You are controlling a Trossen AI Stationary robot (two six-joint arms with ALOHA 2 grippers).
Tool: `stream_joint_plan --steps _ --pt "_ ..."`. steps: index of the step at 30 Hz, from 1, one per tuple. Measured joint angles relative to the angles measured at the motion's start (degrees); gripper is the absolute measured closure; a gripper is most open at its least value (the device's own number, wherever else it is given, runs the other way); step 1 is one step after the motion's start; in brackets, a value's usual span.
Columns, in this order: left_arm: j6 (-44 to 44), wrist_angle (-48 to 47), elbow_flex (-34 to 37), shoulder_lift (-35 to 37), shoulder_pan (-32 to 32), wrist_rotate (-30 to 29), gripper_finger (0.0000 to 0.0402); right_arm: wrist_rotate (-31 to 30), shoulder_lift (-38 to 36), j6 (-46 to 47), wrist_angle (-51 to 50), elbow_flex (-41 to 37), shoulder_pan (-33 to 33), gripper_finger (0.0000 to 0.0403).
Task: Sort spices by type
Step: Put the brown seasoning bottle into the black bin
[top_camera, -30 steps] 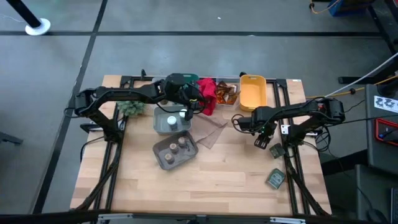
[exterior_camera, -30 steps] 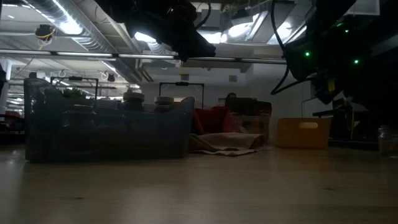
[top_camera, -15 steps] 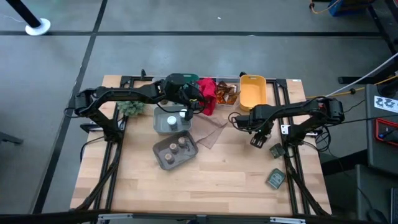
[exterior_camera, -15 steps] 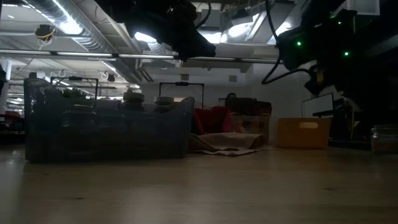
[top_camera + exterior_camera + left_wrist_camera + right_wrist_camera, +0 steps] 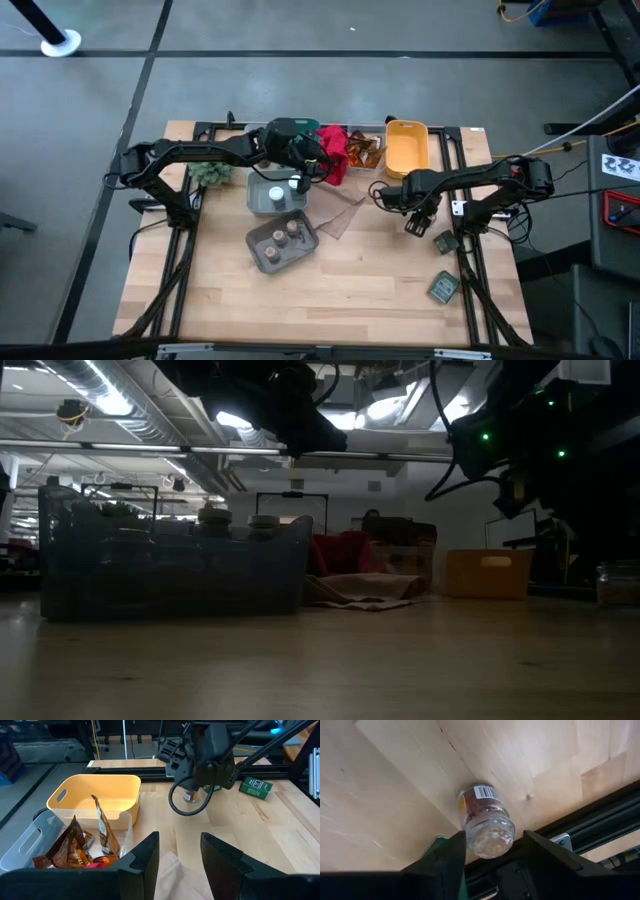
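Hanging just above the desk point(image 5: 350, 285) beside the yellow bin point(image 5: 406, 147), the right tool point(image 5: 416, 226) has a small clear spice jar point(image 5: 485, 822) beneath its two parted dark fingers point(image 5: 442, 857); the jar points bottom-first at the wrist camera, brownish contents and a barcode label showing, resting on the wood below. The left wrist view shows that jar under the right tool with the open desk around it.

Taking the yellow bin as the landmark: a clear bin point(image 5: 35, 840) touches its side, holding orange-brown packets point(image 5: 75, 845) that stand up on edge. Beyond that bin, away from the yellow one, lies a red cloth point(image 5: 334, 150). The left tool point(image 5: 305, 170) hovers near the cloth, above a clear tub point(image 5: 272, 196) with a white-lidded jar point(image 5: 276, 194) in it; its fingers point(image 5: 145, 857) stand apart with nothing between them.

Farther from the yellow bin, toward the desk's near edge, a grey tray point(image 5: 282, 243) carries three tan-lidded jars point(image 5: 286, 236). A beige cloth lies between this tray and the yellow bin. A bushy green plant point(image 5: 210, 174) sits at the far-left side.

Two dark green packets point(image 5: 444, 288) lie on the right tool's side of the desk, one just beside the frame rail, one nearer the front edge.
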State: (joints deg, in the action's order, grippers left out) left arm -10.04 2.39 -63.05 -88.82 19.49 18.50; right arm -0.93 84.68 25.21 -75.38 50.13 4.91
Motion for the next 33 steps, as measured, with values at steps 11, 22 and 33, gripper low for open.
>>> stream_joint_plan --steps 11,22,33 --pt "0.0 0.0 0.0 0.0 0.0 2.3 0.0274 2.0 -0.1 0.0 3.8 -5.6 0.0 0.0207" --pt "-1.0 -0.7 0.0 3.2 0.0 2.5 0.0274 5.1 0.0 -0.1 5.7 -6.4 0.0 0.0207" --pt "-2.3 -7.6 0.0 7.8 0.0 2.5 0.0274 6.3 0.0 -0.1 4.3 -6.4 0.0 0.0207"
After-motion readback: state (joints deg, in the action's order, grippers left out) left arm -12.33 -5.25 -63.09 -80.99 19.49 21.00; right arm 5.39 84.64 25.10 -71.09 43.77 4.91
